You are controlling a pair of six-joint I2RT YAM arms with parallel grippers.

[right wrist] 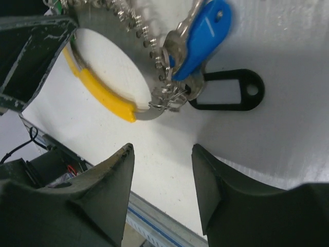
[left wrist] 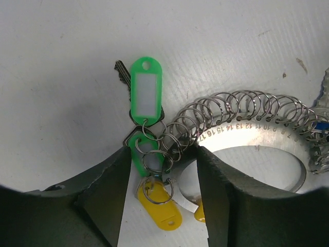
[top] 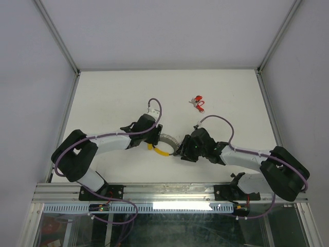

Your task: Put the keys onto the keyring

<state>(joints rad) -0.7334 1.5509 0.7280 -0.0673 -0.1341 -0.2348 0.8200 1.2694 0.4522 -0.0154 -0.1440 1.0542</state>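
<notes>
Keyring (left wrist: 241,135) lies flat on the tabletop (left wrist: 61,62) between the two arms, with its yellow arc (right wrist: 100,92) on the near side. The green-tagged key (left wrist: 146,92) and blue-tagged key (right wrist: 203,36) sit on its small rings. The red-tagged key (top: 197,101) lies loose, well apart and further out. Left fingers (left wrist: 103,195) are spread, straddling the green tag cluster and gripping nothing. Right fingers (right wrist: 103,190) are spread and empty, just short of the ring. Risks: the left could snag the small rings as it lifts out and drag the keyring. The red key is tiny, so a mis-pinch looks likely.

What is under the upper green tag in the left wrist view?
A metal key: its tip and the edges of its head show past the green tag; its middle is covered.
</notes>
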